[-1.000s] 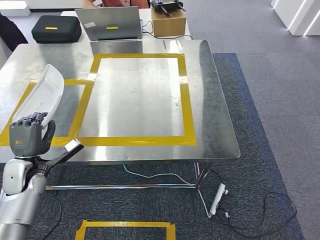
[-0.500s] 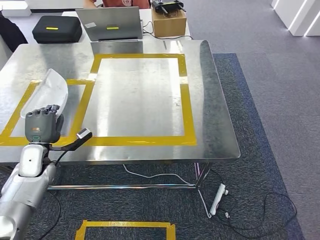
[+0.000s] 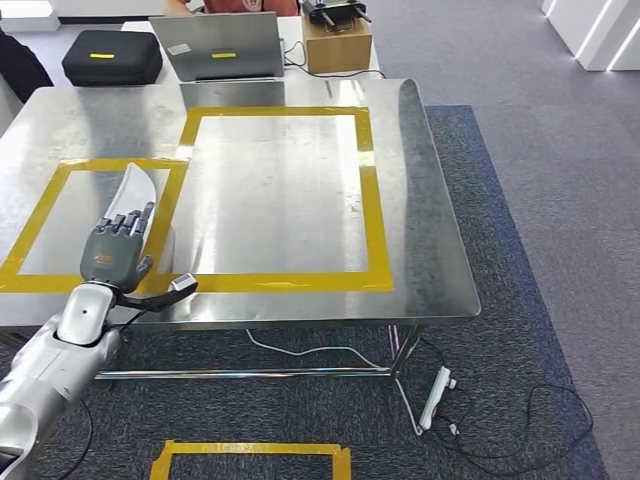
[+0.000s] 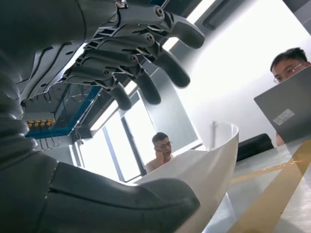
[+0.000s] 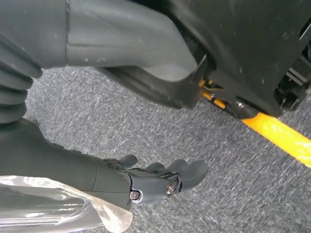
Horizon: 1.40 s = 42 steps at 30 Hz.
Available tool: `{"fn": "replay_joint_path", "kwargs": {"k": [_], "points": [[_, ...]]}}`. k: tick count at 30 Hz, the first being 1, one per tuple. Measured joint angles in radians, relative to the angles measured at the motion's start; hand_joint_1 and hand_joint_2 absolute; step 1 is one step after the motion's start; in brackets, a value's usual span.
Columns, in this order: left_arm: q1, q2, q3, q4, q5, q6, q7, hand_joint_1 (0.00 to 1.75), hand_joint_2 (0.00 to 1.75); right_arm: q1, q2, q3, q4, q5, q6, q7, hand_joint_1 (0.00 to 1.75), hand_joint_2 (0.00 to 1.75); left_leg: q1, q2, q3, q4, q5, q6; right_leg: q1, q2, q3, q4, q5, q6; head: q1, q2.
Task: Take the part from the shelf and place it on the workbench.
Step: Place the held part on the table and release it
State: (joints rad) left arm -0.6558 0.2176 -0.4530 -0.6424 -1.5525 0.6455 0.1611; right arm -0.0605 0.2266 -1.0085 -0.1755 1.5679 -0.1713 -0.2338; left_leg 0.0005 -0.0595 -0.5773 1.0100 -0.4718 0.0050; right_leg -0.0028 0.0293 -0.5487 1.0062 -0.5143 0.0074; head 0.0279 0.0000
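Steel workbench point(image 3: 423, 200), yellow-taped bays, grey carpet point(image 3: 528, 200)

Polished metal top, rounded corners, wide taped square beside a smaller left bay. White curved shell part point(image 3: 130, 193), smooth plastic, held in left hand point(image 3: 113, 255) between thumb and fingers above the left bay's near right corner. Right hand point(image 5: 146, 182) hangs over carpet, fingers apart, holding nothing. Laptop point(image 3: 219, 45), black case point(image 3: 112, 57), cardboard box point(image 3: 336, 42) beyond far edge
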Motion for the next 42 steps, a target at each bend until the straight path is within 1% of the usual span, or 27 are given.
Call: {"fn": "replay_joint_path", "kwargs": {"k": [10, 11, 14, 16, 17, 19, 20, 21, 22, 23, 24, 25, 26, 27, 28, 30, 31, 32, 34, 35, 36, 37, 38, 39, 40, 41, 42], "points": [[-0.014, -0.001, 0.002, 0.008, 0.003, 0.043, -0.022, 0.00, 0.00, 0.002, 0.000, 0.001, 0.005, -0.003, -0.001, 0.000, 0.00, 0.00, 0.000, 0.000, 0.000, 0.000, 0.000, 0.000, 0.000, 0.000, 0.000, 0.000, 0.001, 0.001, 0.000, 0.000], [-0.013, -0.002, 0.005, 0.004, 0.012, 0.045, -0.029, 0.00, 0.00, 0.002, 0.000, 0.001, 0.005, -0.003, -0.002, 0.000, 0.00, 0.00, -0.001, 0.000, 0.000, 0.003, -0.001, 0.002, -0.002, 0.000, 0.000, -0.001, 0.002, 0.003, 0.000, 0.000], [-0.008, -0.003, 0.023, -0.028, 0.054, 0.049, -0.057, 0.00, 0.00, 0.003, 0.000, 0.001, 0.007, -0.005, -0.004, -0.001, 0.00, 0.00, -0.005, 0.001, 0.000, 0.001, 0.003, 0.016, -0.006, 0.000, 0.003, -0.009, 0.008, 0.015, -0.003, 0.000], [-0.001, -0.006, 0.041, -0.068, 0.089, 0.051, -0.081, 0.00, 0.00, 0.003, 0.000, 0.001, 0.007, -0.008, -0.006, -0.002, 0.00, 0.00, 0.001, 0.007, 0.009, -0.025, 0.021, 0.027, -0.002, -0.004, -0.006, 0.002, -0.008, 0.021, -0.003, 0.000], [0.005, -0.008, 0.051, -0.091, 0.109, 0.052, -0.097, 0.00, 0.00, 0.003, 0.000, 0.001, 0.007, -0.009, -0.007, -0.002, 0.00, 0.00, 0.006, 0.011, 0.013, -0.037, 0.029, 0.031, -0.001, -0.008, -0.022, 0.034, -0.030, 0.024, -0.001, 0.000], [0.027, -0.012, 0.075, -0.139, 0.151, 0.054, -0.134, 0.00, 0.00, 0.003, 0.000, 0.001, 0.007, -0.013, -0.009, -0.002, 0.00, 0.00, 0.009, 0.017, 0.013, -0.045, 0.035, 0.035, -0.005, -0.016, -0.076, 0.152, -0.094, 0.030, 0.001, 0.000], [0.044, -0.015, 0.088, -0.165, 0.170, 0.054, -0.155, 0.00, 0.00, 0.004, 0.000, 0.001, 0.007, -0.015, -0.010, -0.002, 0.00, 0.00, 0.010, 0.020, 0.012, -0.044, 0.035, 0.034, -0.008, -0.018, -0.103, 0.214, -0.116, 0.035, 0.001, 0.000], [0.062, -0.017, 0.102, -0.190, 0.187, 0.054, -0.175, 0.00, 0.00, 0.006, 0.000, 0.001, 0.007, -0.017, -0.011, -0.003, 0.00, 0.00, 0.011, 0.023, 0.011, -0.043, 0.035, 0.033, -0.012, -0.020, -0.120, 0.250, -0.120, 0.039, 0.001, 0.000], [0.081, -0.020, 0.118, -0.217, 0.205, 0.054, -0.197, 0.00, 0.00, 0.008, -0.001, 0.001, 0.007, -0.020, -0.012, -0.003, 0.00, 0.00, 0.013, 0.024, 0.010, -0.041, 0.035, 0.030, -0.016, -0.021, -0.119, 0.251, -0.105, 0.044, 0.001, 0.000], [0.098, -0.023, 0.133, -0.243, 0.219, 0.054, -0.216, 0.00, 0.00, 0.009, -0.001, 0.001, 0.007, -0.022, -0.014, -0.003, 0.00, 0.00, 0.017, 0.024, 0.008, -0.038, 0.033, 0.025, -0.020, -0.021, -0.098, 0.209, -0.073, 0.049, 0.001, 0.000], [0.113, -0.027, 0.149, -0.270, 0.233, 0.054, -0.235, 0.00, 0.00, 0.009, -0.001, 0.001, 0.007, -0.024, -0.016, -0.003, 0.00, 0.00, 0.021, 0.024, 0.006, -0.032, 0.031, 0.018, -0.025, -0.021, -0.064, 0.142, -0.038, 0.055, 0.002, 0.000], [0.127, -0.031, 0.166, -0.297, 0.247, 0.054, -0.255, 0.00, 0.00, 0.009, -0.001, 0.001, 0.008, -0.026, -0.017, -0.004, 0.00, 0.00, 0.023, 0.023, 0.000, -0.024, 0.029, 0.009, -0.027, -0.017, -0.028, 0.078, -0.014, 0.059, 0.008, 0.000], [0.140, -0.035, 0.183, -0.323, 0.260, 0.054, -0.273, 0.00, 0.00, 0.008, 0.000, 0.001, 0.009, -0.027, -0.018, -0.004, 0.00, 0.00, 0.024, 0.022, -0.006, -0.016, 0.027, -0.001, -0.029, -0.012, -0.004, 0.033, 0.000, 0.059, 0.013, 0.000], [0.152, -0.037, 0.201, -0.347, 0.272, 0.055, -0.289, 0.00, 0.00, 0.008, 0.000, 0.001, 0.009, -0.029, -0.019, -0.004, 0.00, 0.00, 0.022, 0.020, -0.011, -0.009, 0.028, -0.009, -0.029, -0.007, 0.006, 0.013, 0.002, 0.055, 0.017, 0.000], [0.164, -0.040, 0.218, -0.370, 0.282, 0.055, -0.303, 0.00, 0.00, 0.009, 0.000, 0.001, 0.010, -0.030, -0.020, -0.005, 0.00, 0.00, 0.021, 0.019, -0.016, -0.006, 0.031, -0.017, -0.027, -0.004, 0.007, 0.013, 0.000, 0.048, 0.020, 0.000], [0.186, -0.044, 0.247, -0.406, 0.292, 0.055, -0.323, 0.00, 0.00, 0.010, 0.000, 0.001, 0.010, -0.032, -0.022, -0.005, 0.00, 0.00, 0.022, 0.021, -0.021, -0.003, 0.033, -0.026, -0.027, -0.007, -0.003, 0.015, 0.005, 0.029, 0.018, 0.000], [0.196, -0.046, 0.260, -0.421, 0.295, 0.055, -0.330, 0.00, 0.00, 0.010, 0.000, 0.001, 0.010, -0.034, -0.023, -0.005, 0.00, 0.00, 0.024, 0.026, -0.028, 0.010, 0.019, -0.030, -0.027, -0.011, -0.009, 0.016, 0.010, 0.018, 0.016, 0.000], [0.205, -0.049, 0.270, -0.435, 0.296, 0.055, -0.335, 0.00, 0.00, 0.010, 0.000, 0.001, 0.010, -0.035, -0.023, -0.005, 0.00, 0.00, 0.024, 0.033, -0.041, 0.042, -0.010, -0.032, -0.026, -0.015, -0.016, 0.015, 0.016, 0.008, 0.012, 0.000], [0.218, -0.053, 0.286, -0.459, 0.296, 0.055, -0.343, 0.00, 0.00, 0.010, 0.000, 0.001, 0.010, -0.037, -0.023, -0.004, 0.00, 0.00, 0.025, 0.045, -0.084, 0.166, -0.098, -0.036, -0.022, -0.025, -0.034, 0.014, 0.029, -0.009, 0.003, 0.000], [0.225, -0.055, 0.291, -0.467, 0.296, 0.055, -0.344, 0.00, 0.00, 0.010, 0.000, 0.001, 0.010, -0.037, -0.024, -0.004, 0.00, 0.00, 0.025, 0.047, -0.103, 0.234, -0.134, -0.037, -0.019, -0.030, -0.043, 0.015, 0.035, -0.014, 0.000, 0.000], [0.231, -0.056, 0.296, -0.474, 0.295, 0.055, -0.344, 0.00, 0.00, 0.011, 0.000, 0.001, 0.010, -0.038, -0.024, -0.004, 0.00, 0.00, 0.025, 0.047, -0.111, 0.280, -0.153, -0.036, -0.016, -0.034, -0.053, 0.015, 0.042, -0.016, -0.001, 0.000], [0.237, -0.058, 0.300, -0.480, 0.295, 0.055, -0.344, 0.00, 0.00, 0.011, 0.000, 0.001, 0.010, -0.038, -0.024, -0.003, 0.00, 0.00, 0.024, 0.047, -0.103, 0.293, -0.151, -0.033, -0.013, -0.037, -0.062, 0.015, 0.049, -0.017, -0.002, 0.000], [0.241, -0.059, 0.302, -0.485, 0.294, 0.055, -0.344, 0.00, 0.00, 0.010, 0.000, 0.001, 0.010, -0.038, -0.024, -0.003, 0.00, 0.00, 0.023, 0.047, -0.076, 0.268, -0.131, -0.028, -0.010, -0.040, -0.071, 0.015, 0.056, -0.016, -0.002, 0.000], [0.243, -0.060, 0.303, -0.492, 0.292, 0.055, -0.344, 0.00, 0.00, 0.010, 0.000, 0.001, 0.010, -0.038, -0.024, -0.001, 0.00, 0.00, 0.020, 0.048, -0.034, 0.211, -0.104, -0.021, -0.008, -0.042, -0.079, 0.015, 0.064, -0.015, -0.003, 0.000], [0.244, -0.060, 0.304, -0.500, 0.289, 0.055, -0.343, 0.00, 0.00, 0.010, 0.000, 0.001, 0.010, -0.037, -0.024, 0.000, 0.00, 0.00, 0.016, 0.051, 0.018, 0.134, -0.084, -0.012, -0.006, -0.045, -0.086, 0.016, 0.071, -0.013, -0.003, 0.000], [0.245, -0.060, 0.304, -0.510, 0.286, 0.055, -0.342, 0.00, 0.00, 0.010, 0.000, 0.001, 0.010, -0.037, -0.025, 0.001, 0.00, 0.00, 0.011, 0.054, 0.065, 0.060, -0.073, -0.005, -0.004, -0.046, -0.091, 0.016, 0.078, -0.009, -0.002, 0.000], [0.247, -0.060, 0.305, -0.520, 0.282, 0.055, -0.340, 0.00, 0.00, 0.010, 0.000, 0.001, 0.010, -0.036, -0.025, 0.002, 0.00, 0.00, 0.007, 0.057, 0.096, 0.008, -0.070, -0.001, -0.003, -0.048, -0.094, 0.015, 0.086, -0.003, -0.001, 0.000]]}}
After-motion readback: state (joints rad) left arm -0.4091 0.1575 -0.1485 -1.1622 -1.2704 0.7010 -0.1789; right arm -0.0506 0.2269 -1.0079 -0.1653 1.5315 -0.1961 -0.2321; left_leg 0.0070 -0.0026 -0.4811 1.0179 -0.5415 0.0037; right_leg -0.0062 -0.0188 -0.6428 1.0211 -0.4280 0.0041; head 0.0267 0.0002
